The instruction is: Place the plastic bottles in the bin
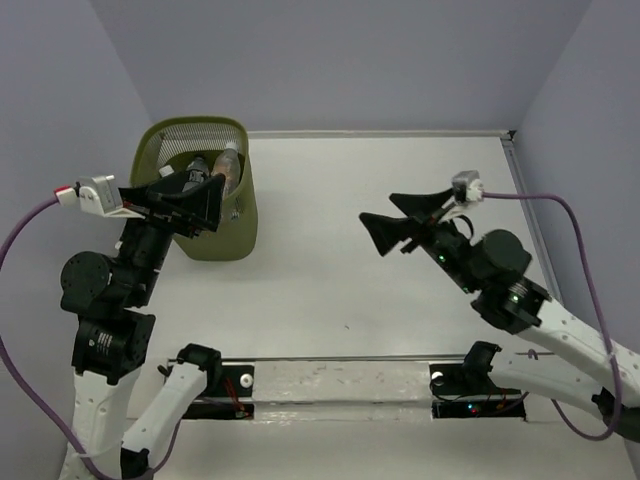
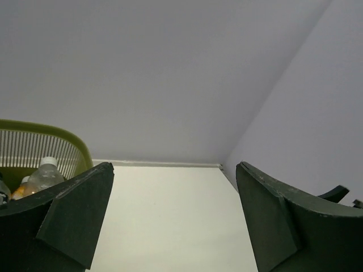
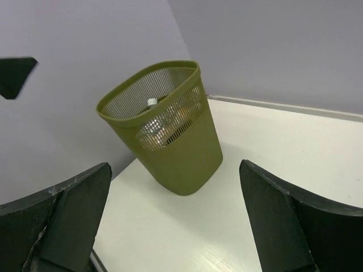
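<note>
The olive-green mesh bin (image 1: pixel 238 232) stands at the table's far left; it also shows in the right wrist view (image 3: pixel 181 148) and, at its rim only, in the left wrist view (image 2: pixel 68 137). Clear plastic bottles (image 1: pixel 228 163) lie inside it, one with a white cap (image 2: pixel 44 174) and an orange one beside it; they show through the mesh (image 3: pixel 161 122). My left gripper (image 1: pixel 187 198) is open and empty, held over the bin's near rim. My right gripper (image 1: pixel 402 222) is open and empty, raised above the table's right half, well away from the bin.
The white table (image 1: pixel 380 290) is bordered by lilac walls at the back and both sides. A raised edge strip (image 1: pixel 520 200) runs along the table's right side. The arm bases stand at the near edge.
</note>
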